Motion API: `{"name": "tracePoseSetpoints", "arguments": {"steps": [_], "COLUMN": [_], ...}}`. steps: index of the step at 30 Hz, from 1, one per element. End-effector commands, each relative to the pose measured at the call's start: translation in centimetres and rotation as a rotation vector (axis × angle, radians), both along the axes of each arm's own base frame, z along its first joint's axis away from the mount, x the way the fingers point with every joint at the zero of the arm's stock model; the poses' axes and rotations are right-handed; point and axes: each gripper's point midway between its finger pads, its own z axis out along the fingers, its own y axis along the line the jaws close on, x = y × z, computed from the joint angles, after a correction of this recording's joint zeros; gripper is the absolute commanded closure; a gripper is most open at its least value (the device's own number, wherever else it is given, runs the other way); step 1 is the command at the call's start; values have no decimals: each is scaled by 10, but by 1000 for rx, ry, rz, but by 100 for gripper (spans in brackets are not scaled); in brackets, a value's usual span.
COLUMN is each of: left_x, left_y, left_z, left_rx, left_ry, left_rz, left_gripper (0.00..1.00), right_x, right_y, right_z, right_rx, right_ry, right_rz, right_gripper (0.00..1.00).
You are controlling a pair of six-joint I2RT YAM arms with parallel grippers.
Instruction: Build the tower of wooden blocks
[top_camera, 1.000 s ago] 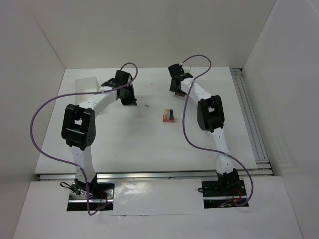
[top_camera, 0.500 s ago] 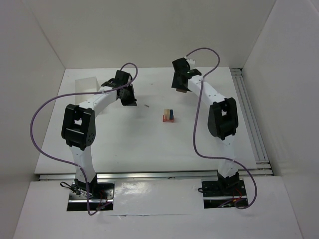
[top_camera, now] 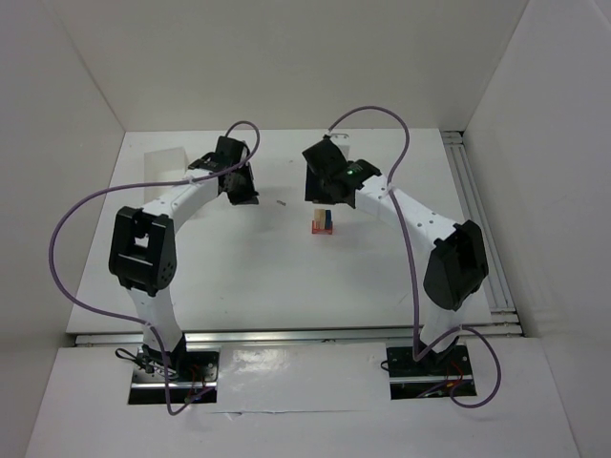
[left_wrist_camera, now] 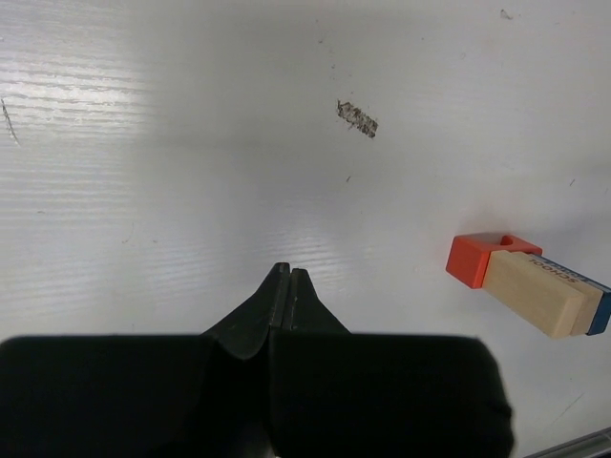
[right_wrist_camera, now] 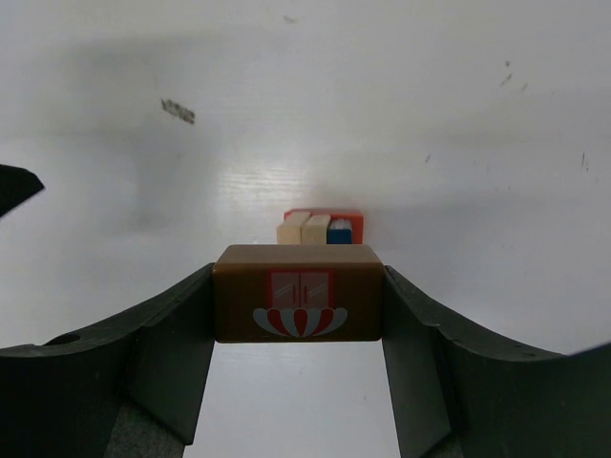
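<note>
Risk: right claw (right_wrist_camera: 298, 322), grasping brown block (right_wrist_camera: 298, 291), could topple stack (right_wrist_camera: 320, 227) at twelve o'clock if lowered off-centre; left claw (left_wrist_camera: 289, 286) clenched.

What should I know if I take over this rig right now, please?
Left end effector: shut and empty, over the bare table, left of the tower.
Right end effector: shut on the brown block, held level close by the tower.
Tower: orange-red, pale and blue blocks grouped mid-table.
Done: the partial stack is built and the brown block is picked up.
Left: probably set the brown block on the tower, release it and back away.
</note>
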Motion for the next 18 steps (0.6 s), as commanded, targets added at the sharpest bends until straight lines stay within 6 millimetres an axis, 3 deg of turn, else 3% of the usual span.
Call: {"name": "tracePoseSetpoints", "arguments": {"steps": [1, 9, 12, 15, 16, 18], "left_x": [0, -4, -4, -4, -5, -5], "left_y": [5, 10, 10, 10, 9, 9], "left_z": [19, 22, 22, 22, 23, 23], "left_rx": [-2, -5, -5, -5, -13, -13], "left_ry": [-47, -56, -56, -56, -53, -53], "left_rz": [21, 30, 30, 30, 24, 24], "left_gripper": [100, 100, 100, 100, 100, 100], "right_x": [-14, -24, -21, -6, 6, 14], "right_y": [-11, -5, -15, -55, -79, -98], "right_z": [3, -10, 3, 14, 24, 13], "right_rx": [-14, -47, -64, -73, -64, -56], "right_ry": [20, 42, -6, -26, -52, -40], "right_rz": [-56, -44, -79, -158, -209, -224], "right_gripper": [50, 50, 49, 49, 49, 49]}}
